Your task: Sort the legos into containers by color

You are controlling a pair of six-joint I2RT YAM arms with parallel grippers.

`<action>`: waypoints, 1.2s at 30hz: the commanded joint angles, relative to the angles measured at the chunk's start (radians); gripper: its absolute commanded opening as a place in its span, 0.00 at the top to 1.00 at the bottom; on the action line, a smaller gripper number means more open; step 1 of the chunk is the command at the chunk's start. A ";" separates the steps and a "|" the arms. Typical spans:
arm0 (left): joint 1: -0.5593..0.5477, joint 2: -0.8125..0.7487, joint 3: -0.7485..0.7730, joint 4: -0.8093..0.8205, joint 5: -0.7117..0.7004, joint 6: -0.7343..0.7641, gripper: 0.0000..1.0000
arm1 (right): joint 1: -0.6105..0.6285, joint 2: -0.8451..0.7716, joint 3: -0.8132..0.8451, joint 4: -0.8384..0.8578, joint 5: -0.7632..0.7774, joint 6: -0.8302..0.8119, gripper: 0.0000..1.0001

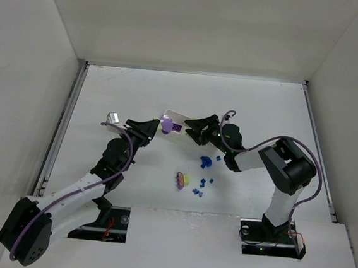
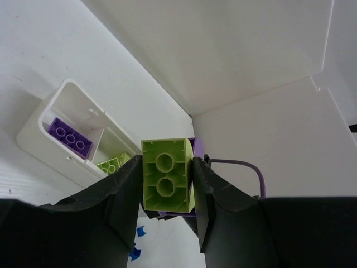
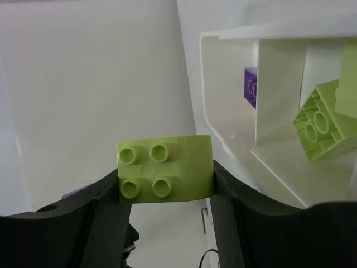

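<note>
The white tray [image 1: 175,116] lay near the middle of the worktop [image 1: 264,104], between the ends of the two arms. The left arm [image 1: 92,182] reached in from the near left. The left jaws were clamped on a first yellow-green brick [image 2: 165,176], its hollow underside turned toward the wrist camera, just to the left of the tray. How high it hung over the worktop could not be told.

Seen from the left wrist, the tray's end compartment held a purple brick [image 2: 70,137] lying flat with its hollow underside up. The next compartment held a stored yellow-green brick [image 2: 114,163], partly hidden behind one jaw.

The right arm [image 1: 283,169] bent in from the near right. The right jaws were gripping a four-stud yellow-green brick [image 3: 164,167] by its two sides, above the tray. From that wrist, the stored brick sat at an angle in its compartment, with the purple one visible past the divider.

Loose things lay on the near side of the tray. A small cluster of purple and yellow-green bricks [image 1: 181,180] rested on the worktop, well apart from both jaws. Tiny blue pieces [image 1: 205,160] were scattered beside it, toward the right arm. A purple cable [image 1: 304,149] looped along the right arm.
</note>
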 commanded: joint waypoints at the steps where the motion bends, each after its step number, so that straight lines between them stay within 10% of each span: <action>1: -0.004 -0.006 -0.016 0.035 0.012 0.019 0.86 | -0.004 0.022 0.056 0.030 0.010 0.052 0.58; 26: -0.005 0.011 -0.004 0.030 0.021 0.019 0.86 | -0.007 -0.009 0.036 0.047 -0.022 0.057 0.30; 36: 0.051 -0.016 0.006 -0.031 0.190 -0.096 0.86 | 0.055 -0.222 -0.027 0.059 -0.111 -0.334 0.20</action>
